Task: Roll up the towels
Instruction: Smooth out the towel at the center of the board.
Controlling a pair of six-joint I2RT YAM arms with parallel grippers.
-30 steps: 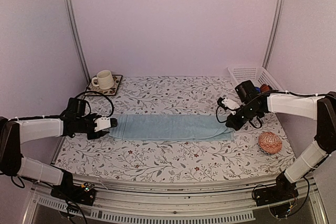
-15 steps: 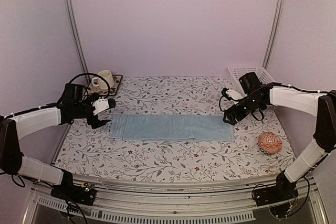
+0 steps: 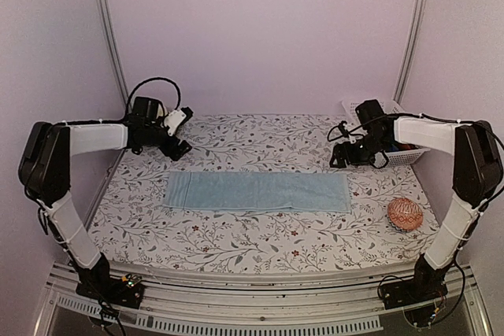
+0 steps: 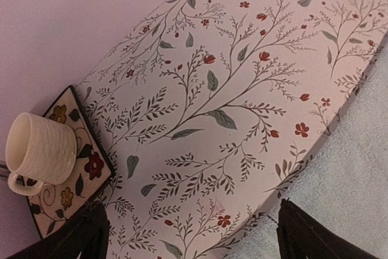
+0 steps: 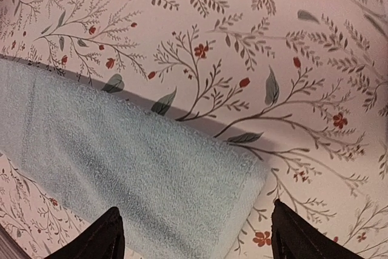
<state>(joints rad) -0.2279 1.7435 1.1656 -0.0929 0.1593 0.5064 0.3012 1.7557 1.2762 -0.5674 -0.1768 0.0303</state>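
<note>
The light blue towel (image 3: 257,192) lies flat across the middle of the floral tablecloth (image 3: 260,245). It is folded into a long narrow strip running from the cloth's left part to its right part, all four edges resting on it. From its looped terry surface and the soft, rounded folded corner seen in the right wrist view, it should be light, limp and thick for its size, with no stiffness to hold a shape. Its nap will likely catch on finger pads rather than slip, and it may drag on the tablecloth under it. The best hold looks like one short end, pinched at both corners through all the layers so the edge can be turned over onto the strip evenly; a grip on a single corner would probably skew the roll. The left gripper (image 3: 179,133) hangs over the tablecloth's far left part and the right gripper (image 3: 340,155) over its far right part. Both have their jaws spread wide and hold nothing. A cup (image 4: 39,150) on a patterned coaster (image 4: 91,168) sits at the tablecloth's far left corner, a white basket (image 3: 356,105) at its far right corner, and an orange patterned ball (image 3: 405,214) on its near right part. I cannot make out a second towel.
</note>
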